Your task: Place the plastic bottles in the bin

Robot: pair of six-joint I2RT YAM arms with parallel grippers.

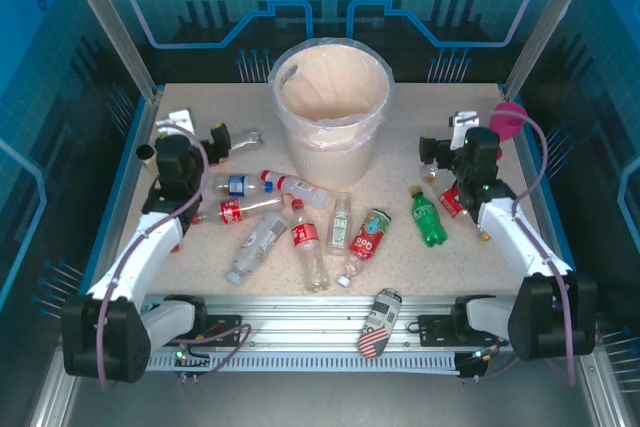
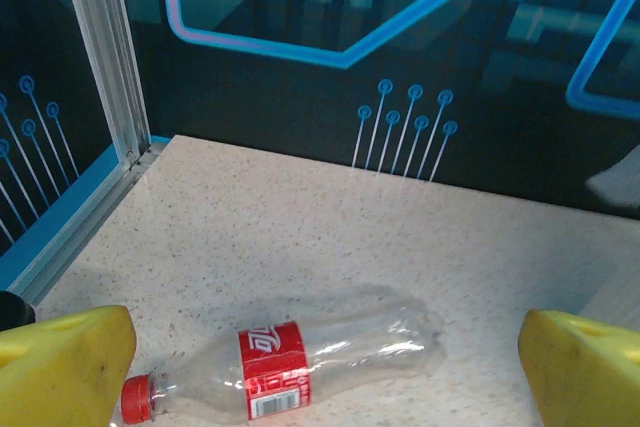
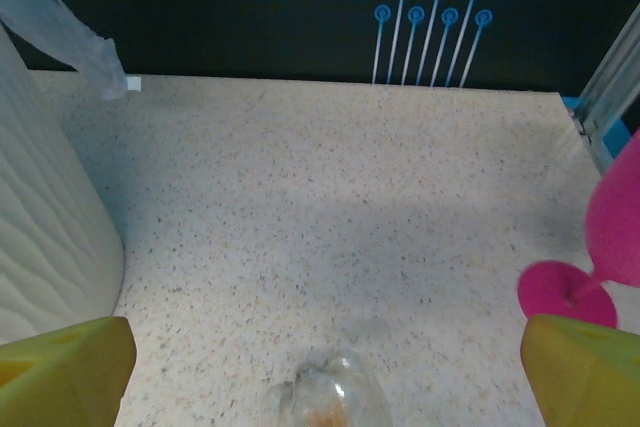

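Approach stage, by my reading: the bottles (image 1: 303, 235) lie scattered on the surface (image 1: 200, 277) and the bin (image 1: 330, 152) looks empty. The left gripper (image 2: 328, 357) is spread wide and holds nothing. A red-label bottle (image 2: 272, 367) lies on its side between and just ahead of its yellow fingers (image 2: 70, 367), cap beside the left finger. The right gripper (image 3: 325, 367) is equally wide and empty. A clear bottle (image 3: 325, 402) sits end-on near its centre, with the bin to its left and a pink cup (image 3: 600, 237) to its right. The next move likely calls for lowering a gripper around its bottle, closing across the body, then carrying it over the bin. Both arms reach forward from their bases, wrists tipped toward the surface.
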